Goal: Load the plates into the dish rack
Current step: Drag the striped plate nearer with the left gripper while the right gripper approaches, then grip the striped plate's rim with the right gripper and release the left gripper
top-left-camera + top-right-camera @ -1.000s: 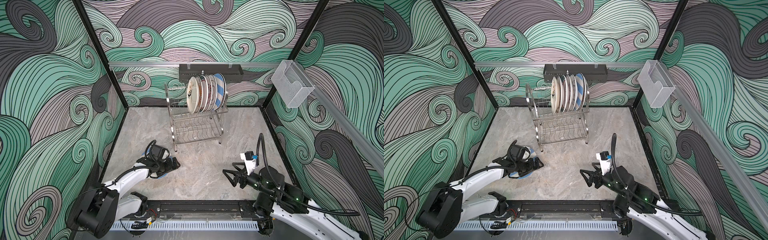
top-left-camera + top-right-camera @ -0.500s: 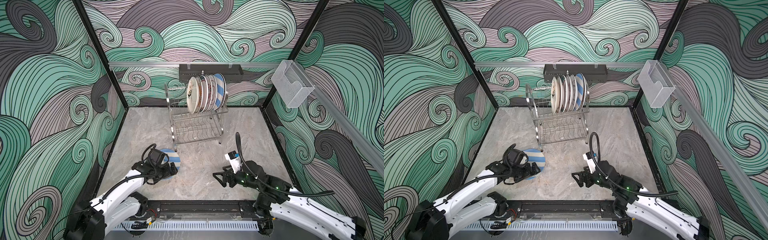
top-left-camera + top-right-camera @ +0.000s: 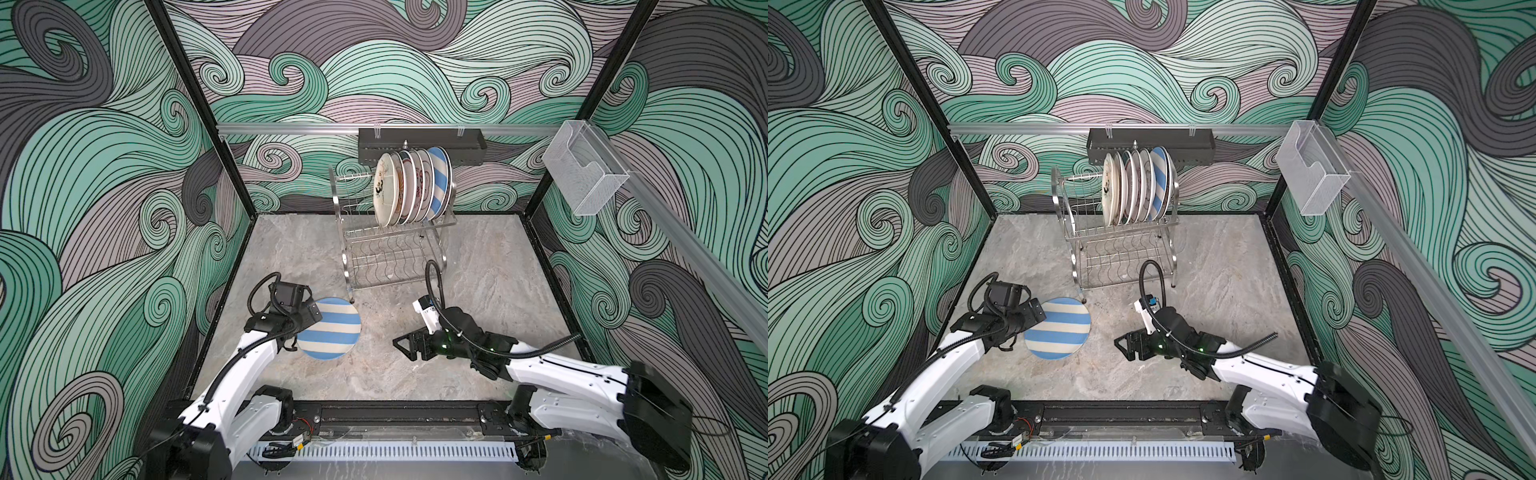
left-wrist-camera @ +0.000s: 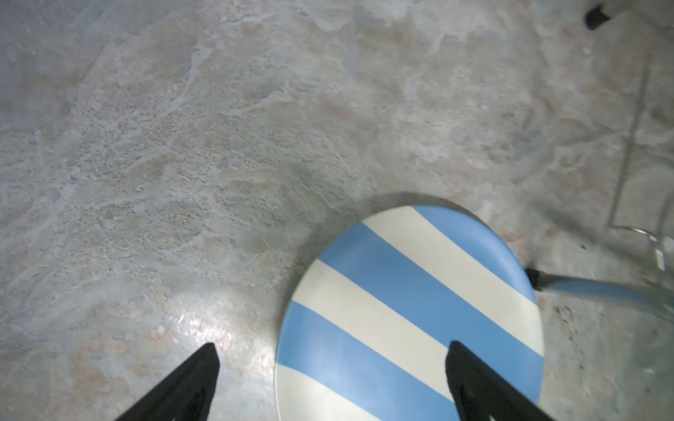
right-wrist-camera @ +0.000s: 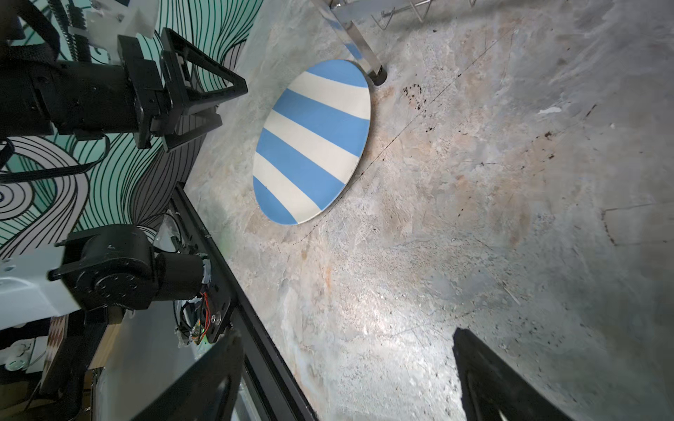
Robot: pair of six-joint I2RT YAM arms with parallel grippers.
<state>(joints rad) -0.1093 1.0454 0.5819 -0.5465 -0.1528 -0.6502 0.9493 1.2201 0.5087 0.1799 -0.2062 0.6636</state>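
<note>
Plate [image 3: 330, 328] now uncovered, flat | right arm [image 3: 552, 368] closer | left jaws released | right jaws released

Jaws apart on left end effector [image 4: 330, 344], right end effector [image 3: 402, 348]; arms low.

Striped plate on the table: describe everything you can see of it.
The plate is round, with broad blue and cream stripes, ceramic by its look. It lies flat on the table, beside a rack foot. The open left claw hangs above its edge, not gripping it.
</note>
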